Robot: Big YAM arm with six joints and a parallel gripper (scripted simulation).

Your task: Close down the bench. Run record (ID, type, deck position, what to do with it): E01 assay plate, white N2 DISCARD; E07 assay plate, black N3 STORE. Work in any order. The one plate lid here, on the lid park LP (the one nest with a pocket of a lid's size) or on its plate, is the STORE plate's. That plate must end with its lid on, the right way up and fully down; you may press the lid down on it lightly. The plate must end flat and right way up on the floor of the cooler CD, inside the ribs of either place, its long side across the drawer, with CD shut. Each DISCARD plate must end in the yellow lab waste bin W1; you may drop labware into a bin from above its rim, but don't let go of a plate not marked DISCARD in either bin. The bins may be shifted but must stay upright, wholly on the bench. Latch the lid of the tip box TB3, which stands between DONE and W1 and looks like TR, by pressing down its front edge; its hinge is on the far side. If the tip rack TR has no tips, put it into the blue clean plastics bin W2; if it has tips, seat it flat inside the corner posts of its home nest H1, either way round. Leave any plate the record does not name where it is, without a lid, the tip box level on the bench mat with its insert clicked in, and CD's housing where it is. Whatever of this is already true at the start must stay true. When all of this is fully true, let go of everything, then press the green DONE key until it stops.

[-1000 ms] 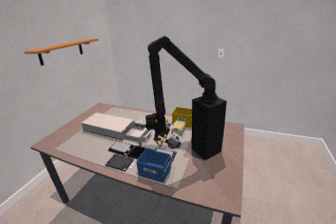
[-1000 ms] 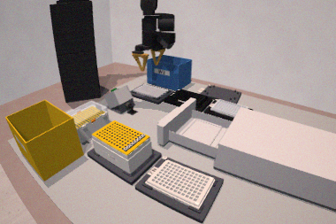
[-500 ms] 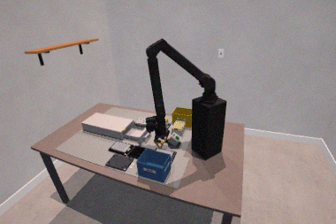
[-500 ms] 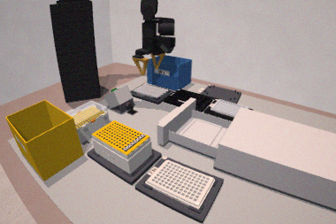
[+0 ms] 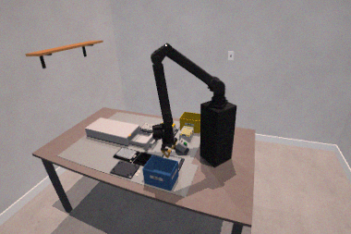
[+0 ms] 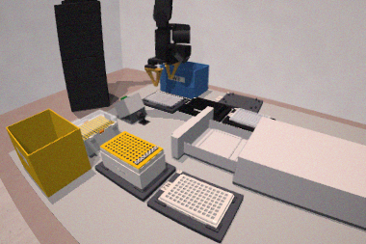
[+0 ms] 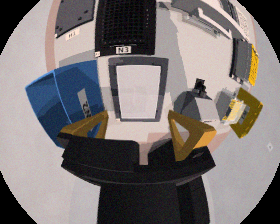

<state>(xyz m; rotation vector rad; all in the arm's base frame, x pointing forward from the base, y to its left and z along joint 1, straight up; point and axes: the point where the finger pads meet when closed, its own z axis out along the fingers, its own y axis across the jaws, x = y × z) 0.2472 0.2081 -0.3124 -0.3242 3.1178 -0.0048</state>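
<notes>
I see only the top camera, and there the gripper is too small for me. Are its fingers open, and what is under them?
Observer: They are open and hold nothing. The gripper hangs above a flat lid beside the blue bin.
Operator: Is the drawer of the cooler pulled out?
Observer: Yes. The exterior view shows the drawer open, and I see no plate in it.
Operator: Where is the black plate from the lid?
Observer: In the wrist view the black plate lies straight beyond the lid, uncovered.
</notes>
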